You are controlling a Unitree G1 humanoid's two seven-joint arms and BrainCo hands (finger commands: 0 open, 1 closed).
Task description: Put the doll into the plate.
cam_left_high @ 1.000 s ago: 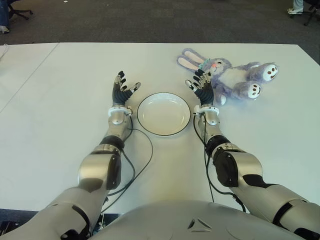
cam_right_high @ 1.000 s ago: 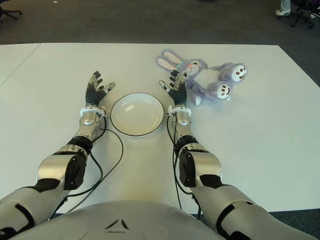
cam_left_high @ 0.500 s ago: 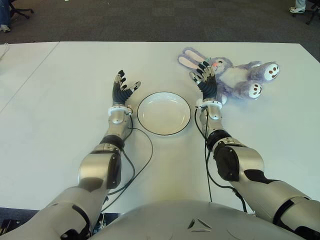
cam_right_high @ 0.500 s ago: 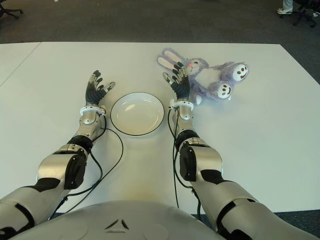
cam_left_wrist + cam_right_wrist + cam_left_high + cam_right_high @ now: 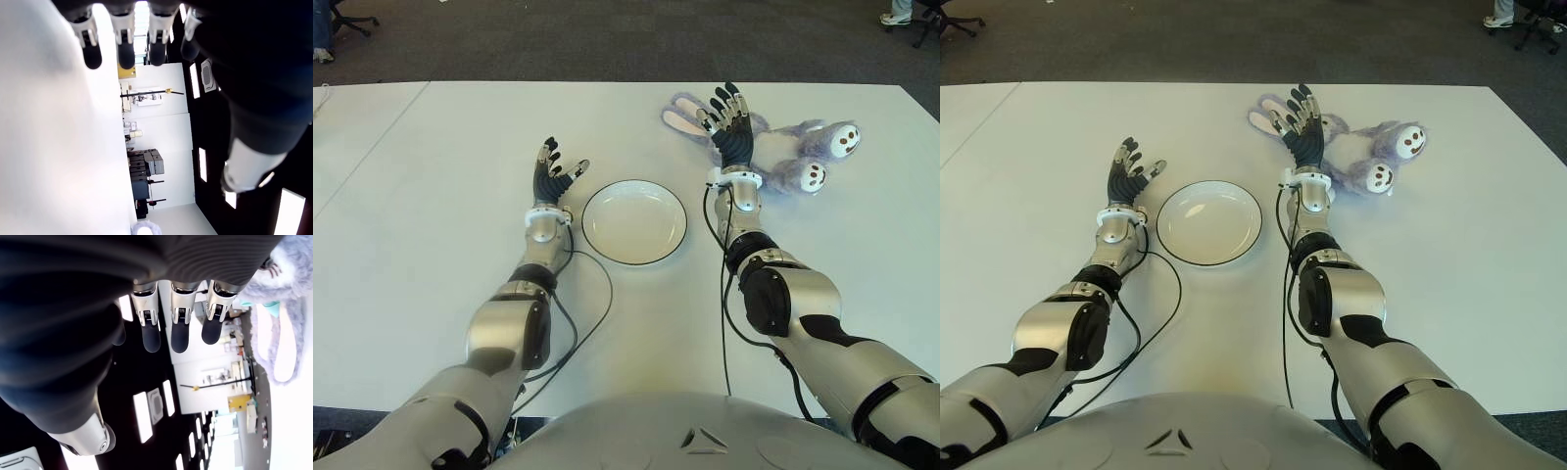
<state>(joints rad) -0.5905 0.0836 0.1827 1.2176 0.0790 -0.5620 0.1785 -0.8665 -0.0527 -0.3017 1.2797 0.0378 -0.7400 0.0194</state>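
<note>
- While the doll (image 5: 773, 155), a lilac plush rabbit, lies on the white worktop (image 5: 431, 225) to the far right of the plate (image 5: 634, 222), nothing holds it.
- Over its head hovers the right hand (image 5: 728, 122), fingers (image 5: 722, 106) spread and empty.
- Beside the plate's left rim is the left hand (image 5: 551, 176), idle, fingers spread too.
- Judging by its fur, the doll is light, soft and squashy; a broad grip around the plump body should hold better than a floppy ear.

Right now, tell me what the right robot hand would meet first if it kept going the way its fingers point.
Probably nothing: the right robot hand shows over the doll, fingers pointing past its ears and out over the table's back edge; height is unclear.
</note>
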